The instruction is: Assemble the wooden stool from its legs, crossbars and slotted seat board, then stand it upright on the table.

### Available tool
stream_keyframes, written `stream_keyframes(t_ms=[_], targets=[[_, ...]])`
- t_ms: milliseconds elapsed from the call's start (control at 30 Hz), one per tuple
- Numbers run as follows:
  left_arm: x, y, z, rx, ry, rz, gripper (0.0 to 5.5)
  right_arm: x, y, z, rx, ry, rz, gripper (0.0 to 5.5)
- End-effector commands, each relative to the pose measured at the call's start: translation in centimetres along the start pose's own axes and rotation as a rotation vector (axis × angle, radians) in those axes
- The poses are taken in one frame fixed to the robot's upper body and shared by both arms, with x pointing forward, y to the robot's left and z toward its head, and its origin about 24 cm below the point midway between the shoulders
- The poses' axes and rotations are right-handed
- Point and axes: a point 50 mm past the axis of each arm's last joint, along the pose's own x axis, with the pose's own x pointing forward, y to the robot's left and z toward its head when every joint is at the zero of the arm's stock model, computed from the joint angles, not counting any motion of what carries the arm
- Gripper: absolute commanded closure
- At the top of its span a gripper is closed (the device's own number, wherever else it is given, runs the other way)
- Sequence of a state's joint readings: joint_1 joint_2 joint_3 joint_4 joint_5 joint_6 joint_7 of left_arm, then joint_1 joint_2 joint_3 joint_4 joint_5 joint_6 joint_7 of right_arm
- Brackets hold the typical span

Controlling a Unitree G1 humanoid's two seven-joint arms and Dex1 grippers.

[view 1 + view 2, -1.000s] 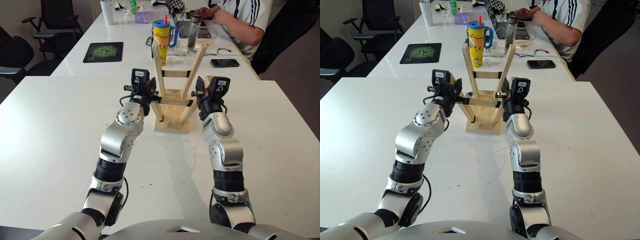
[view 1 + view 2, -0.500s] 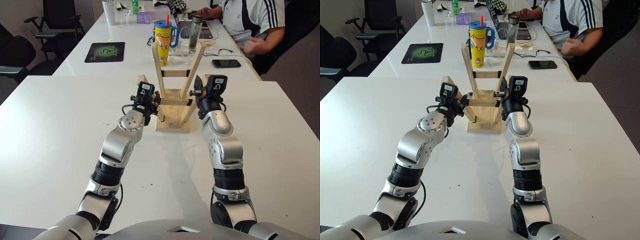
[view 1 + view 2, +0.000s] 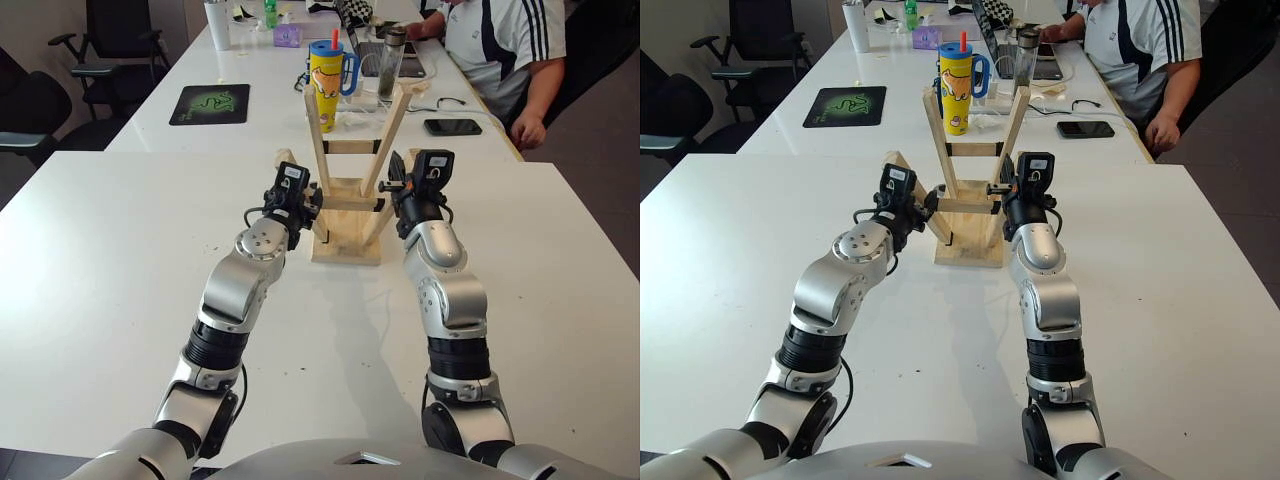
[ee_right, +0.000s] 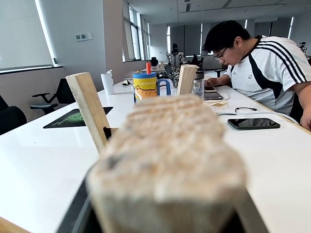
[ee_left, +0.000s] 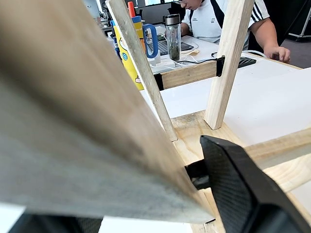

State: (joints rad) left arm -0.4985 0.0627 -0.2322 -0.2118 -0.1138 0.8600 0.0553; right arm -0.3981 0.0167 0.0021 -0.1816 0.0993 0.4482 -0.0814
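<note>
Left eye view showed the pale wooden stool (image 3: 345, 248) inverted on the white worktop (image 3: 120, 260). My left hand (image 3: 299, 197) and right hand (image 3: 406, 190) each gripped a leg (image 5: 73, 97).

The pale wooden stool (image 3: 349, 203) stands upside down, its seat board (image 3: 348, 254) flat on the white surface (image 3: 120, 250), four splayed legs (image 3: 317, 125) pointing upward, joined by black-ended crossbars (image 3: 350, 147).

The left arm (image 3: 232, 290) and right arm (image 3: 452, 300) have rounded silver shells split by black ribbed collars. Dark screw heads dot the round joint behind the left gripper (image 3: 304, 197), where thin black cable loops. Both grippers, the right gripper (image 3: 400, 187) included, are black with small white labels.
</note>
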Motion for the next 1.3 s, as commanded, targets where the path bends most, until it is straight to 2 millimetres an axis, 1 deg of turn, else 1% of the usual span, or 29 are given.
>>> stream_keyframes(t_ms=[33, 167, 367, 467, 600, 667, 800, 900, 1033, 1300], targets=[[0.1, -2.4, -3.1, 0.008, 0.182, -0.133, 2.54, -0.2, 2.3, -2.0, 0.021, 0.131, 0.111, 4.49], [0.0, -2.4, -3.8, 0.037, 0.217, -0.139, 2.54, -0.2, 2.3, -1.9, 0.012, 0.135, 0.115, 4.49], [-0.4, -2.9, -4.5, 0.163, 0.253, -0.196, 2.54, -0.2, 2.9, -1.9, -0.055, 0.194, 0.135, 4.49], [-0.6, -2.7, -4.7, 0.163, 0.265, -0.21, 2.54, -0.2, 3.4, -1.3, -0.047, 0.202, 0.158, 4.47], [-0.7, -2.5, -4.7, 0.151, 0.261, -0.208, 2.54, -0.3, 3.6, -1.0, -0.041, 0.209, 0.166, 4.47], [-0.6, -2.5, -4.2, 0.111, 0.233, -0.198, 2.54, -0.3, 3.5, -1.0, -0.036, 0.213, 0.164, 4.47], [-0.2, -2.6, -1.7, -0.044, 0.107, -0.195, 2.54, -0.2, 3.2, -1.1, -0.018, 0.223, 0.149, 4.47], [-0.4, -2.7, 0.2, -0.17, 0.023, -0.226, 2.54, -0.2, 3.0, -1.4, 0.01, 0.242, 0.133, 4.47], [-0.7, -2.7, 1.9, -0.377, -0.039, -0.269, 2.54, -0.2, 2.5, -1.7, 0.035, 0.262, 0.101, 4.47], [-1.1, -1.7, 2.5, -0.487, -0.073, -0.249, 2.54, -0.2, 2.0, -1.7, 0.037, 0.259, 0.066, 4.47]])
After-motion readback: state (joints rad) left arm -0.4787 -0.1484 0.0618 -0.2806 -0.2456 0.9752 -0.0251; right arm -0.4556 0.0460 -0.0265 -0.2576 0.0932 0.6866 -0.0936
